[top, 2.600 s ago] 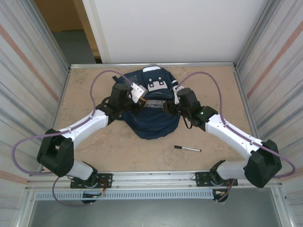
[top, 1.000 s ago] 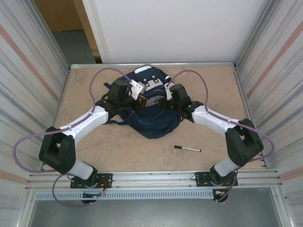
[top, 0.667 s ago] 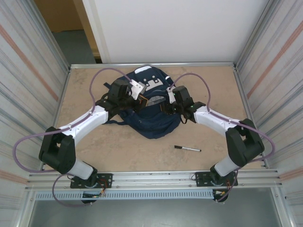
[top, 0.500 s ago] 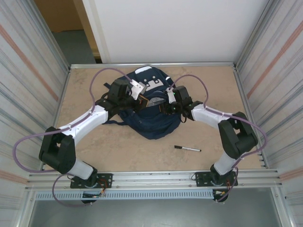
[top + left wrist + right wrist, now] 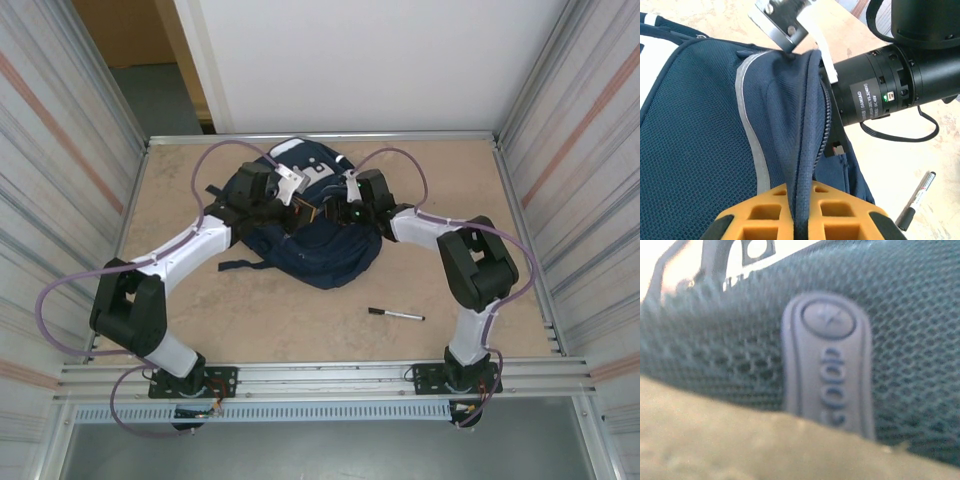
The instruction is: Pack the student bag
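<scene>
Navy student bag (image 5: 320,255) lies long axis near-to-far, white-patched top toward the far edge.
Its zip edge is pinched in the left gripper (image 5: 801,202); the right gripper (image 5: 343,212) is blurred against the mesh, grip unclear.

The left arm (image 5: 190,245) and the right arm (image 5: 420,228) look the same: white shells on the long links, black housings at the joints. A lilac cable (image 5: 196,175) comes out of each arm. The left hand (image 5: 799,212) has orange fingers (image 5: 840,215) with square holes. The right wrist (image 5: 875,90) is a black cylinder with a grey label and a small green light.
</scene>
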`<move>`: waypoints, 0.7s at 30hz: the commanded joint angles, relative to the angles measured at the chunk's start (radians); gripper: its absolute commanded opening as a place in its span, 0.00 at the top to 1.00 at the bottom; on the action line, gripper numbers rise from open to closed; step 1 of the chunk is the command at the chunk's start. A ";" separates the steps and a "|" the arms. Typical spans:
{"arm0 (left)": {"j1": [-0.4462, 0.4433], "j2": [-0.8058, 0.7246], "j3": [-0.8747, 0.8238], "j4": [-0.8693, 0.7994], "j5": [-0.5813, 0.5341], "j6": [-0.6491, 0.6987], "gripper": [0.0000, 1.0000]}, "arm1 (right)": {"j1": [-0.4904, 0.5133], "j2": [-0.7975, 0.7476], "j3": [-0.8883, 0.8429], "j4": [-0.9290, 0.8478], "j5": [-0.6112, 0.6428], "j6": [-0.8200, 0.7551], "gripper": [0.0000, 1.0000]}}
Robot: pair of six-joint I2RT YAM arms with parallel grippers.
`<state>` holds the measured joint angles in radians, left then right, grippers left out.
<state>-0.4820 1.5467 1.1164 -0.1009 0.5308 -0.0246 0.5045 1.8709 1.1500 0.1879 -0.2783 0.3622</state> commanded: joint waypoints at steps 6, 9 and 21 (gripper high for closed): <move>0.011 -0.033 0.002 0.105 0.090 -0.027 1.00 | 0.020 0.058 0.104 0.171 -0.133 0.127 0.70; 0.014 -0.033 -0.012 0.115 0.076 -0.028 1.00 | 0.014 0.025 0.107 0.069 -0.143 0.150 0.70; 0.025 -0.010 0.003 0.036 -0.006 -0.028 1.00 | -0.016 -0.405 -0.141 -0.518 0.048 0.112 0.51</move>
<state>-0.4580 1.5467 1.1042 -0.0822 0.5030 -0.0574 0.4927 1.5505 1.0355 -0.1013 -0.3267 0.4637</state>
